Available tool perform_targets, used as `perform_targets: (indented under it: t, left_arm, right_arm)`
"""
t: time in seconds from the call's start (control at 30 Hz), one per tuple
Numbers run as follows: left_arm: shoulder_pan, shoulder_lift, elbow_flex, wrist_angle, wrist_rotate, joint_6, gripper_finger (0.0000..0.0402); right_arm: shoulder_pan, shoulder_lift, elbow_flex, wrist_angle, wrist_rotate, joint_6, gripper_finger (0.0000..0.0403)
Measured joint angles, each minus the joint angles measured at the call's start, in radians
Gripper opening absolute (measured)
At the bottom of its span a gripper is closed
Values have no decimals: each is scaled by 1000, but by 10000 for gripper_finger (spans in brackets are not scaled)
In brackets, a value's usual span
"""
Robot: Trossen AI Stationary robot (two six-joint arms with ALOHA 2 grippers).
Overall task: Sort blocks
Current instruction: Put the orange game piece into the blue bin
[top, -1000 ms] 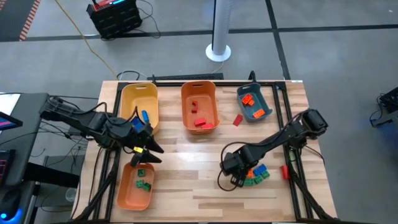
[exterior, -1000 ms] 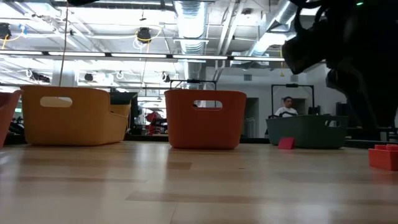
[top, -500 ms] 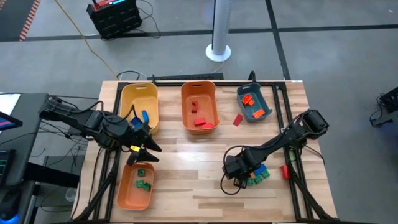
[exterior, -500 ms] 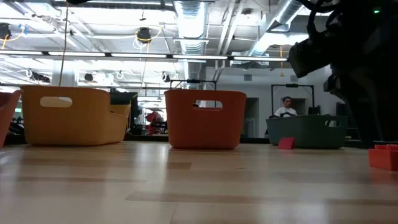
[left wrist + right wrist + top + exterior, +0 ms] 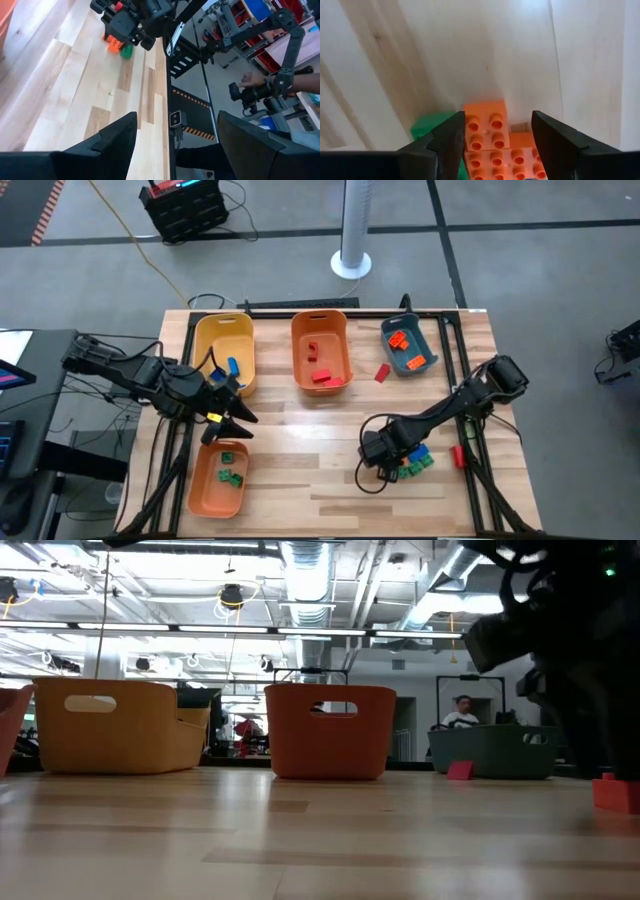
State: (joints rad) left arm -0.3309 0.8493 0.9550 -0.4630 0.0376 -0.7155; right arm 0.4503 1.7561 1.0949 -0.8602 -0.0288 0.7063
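Observation:
My right gripper (image 5: 392,463) is low over a pile of small studded blocks (image 5: 412,461), green, orange and blue, near the table's right near corner. In the right wrist view it (image 5: 497,120) is open. Its fingers stand on either side of an orange block (image 5: 486,125), and a green block (image 5: 432,129) lies beside that. My left gripper (image 5: 240,426) hangs open and empty above the far end of the near-left orange bin (image 5: 205,500), which holds green blocks (image 5: 230,475). In the left wrist view it (image 5: 176,120) looks across bare table at the pile (image 5: 119,46).
Along the far edge stand a yellow bin (image 5: 212,340) holding blue blocks (image 5: 233,367), an orange bin (image 5: 335,340) holding red blocks and a teal bin (image 5: 400,355) holding orange blocks. A loose red block (image 5: 382,372) lies by the teal bin, another (image 5: 458,455) by the right edge.
My right gripper has come down and a little toward the near edge, onto the block pile. Its fingers have stayed open. The blocks and bins have not moved.

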Motion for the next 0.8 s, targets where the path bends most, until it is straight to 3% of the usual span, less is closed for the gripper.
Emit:
perform_targets:
  t: [0.27,0.5,0.8]
  left_arm:
    - [0,0,0,-4,0,9,267]
    - [12,0,0,-4,0,22,267]
    - [12,0,0,-30,18,12,267]
  right_arm:
    - [-28,-5,-33,-81,66,38,230]
    - [-141,-16,-29,-93,115,27,204]
    - [-258,-150,-2,-115,113,28,215]
